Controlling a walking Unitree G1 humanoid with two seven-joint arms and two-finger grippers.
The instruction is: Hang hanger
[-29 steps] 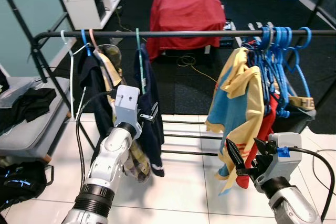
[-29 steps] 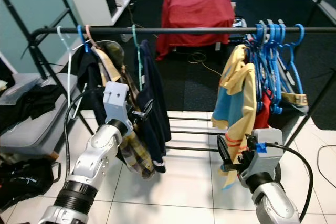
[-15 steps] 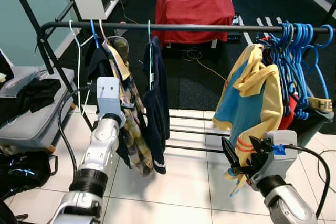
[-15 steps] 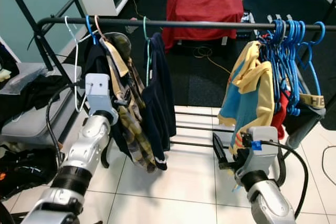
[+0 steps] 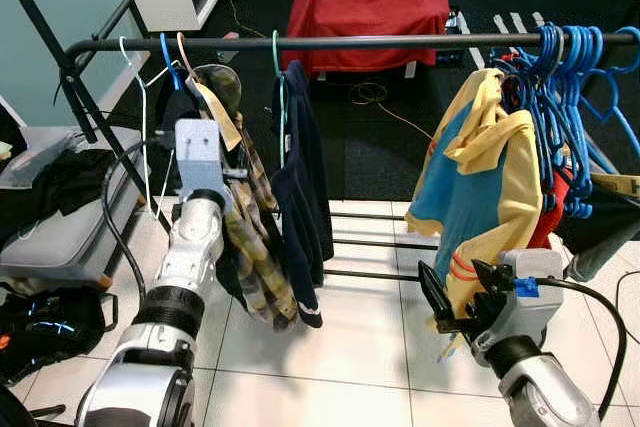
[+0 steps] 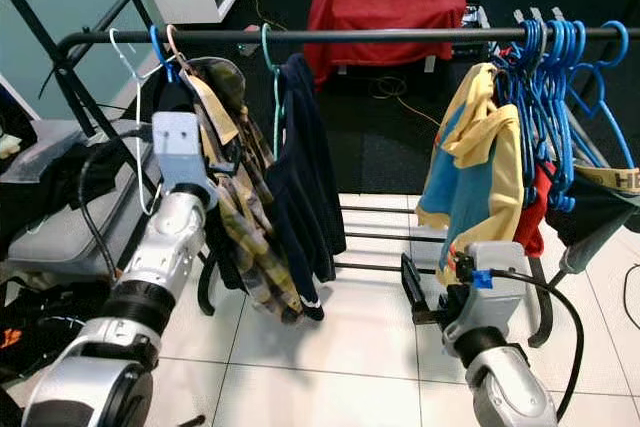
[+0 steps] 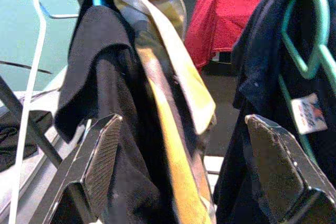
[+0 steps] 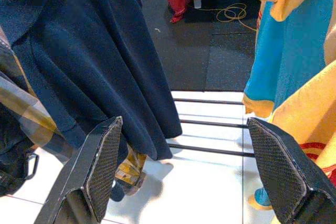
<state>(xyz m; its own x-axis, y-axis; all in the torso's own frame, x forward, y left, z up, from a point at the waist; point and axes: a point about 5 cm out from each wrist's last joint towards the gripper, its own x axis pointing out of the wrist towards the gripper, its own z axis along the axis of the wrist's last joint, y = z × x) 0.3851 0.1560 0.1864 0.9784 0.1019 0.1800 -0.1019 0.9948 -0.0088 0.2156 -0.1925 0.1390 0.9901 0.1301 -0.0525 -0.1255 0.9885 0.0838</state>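
from the head views, the dark navy garment on its green plastic hanger [image 5: 275, 57] already hangs by its hook from the black metal clothes rail [image 5: 400, 42], toward the rail's left end beside the plaid shirt [image 5: 250, 237] and well apart from the bunch of empty blue hangers [image 5: 560, 77] at the right end, so the hanging looks done and only backing off seems left. in the left wrist view the left gripper [image 7: 178, 171] has its jaws spread wide with nothing pinched, the plaid shirt just ahead and the green hanger to one side. in the right wrist view the right gripper [image 8: 184, 171] is likewise spread and empty, low before the navy cloth and the yellow and blue shirt [image 8: 294, 66], though whether the hook sits fully over the rail is hard to judge.
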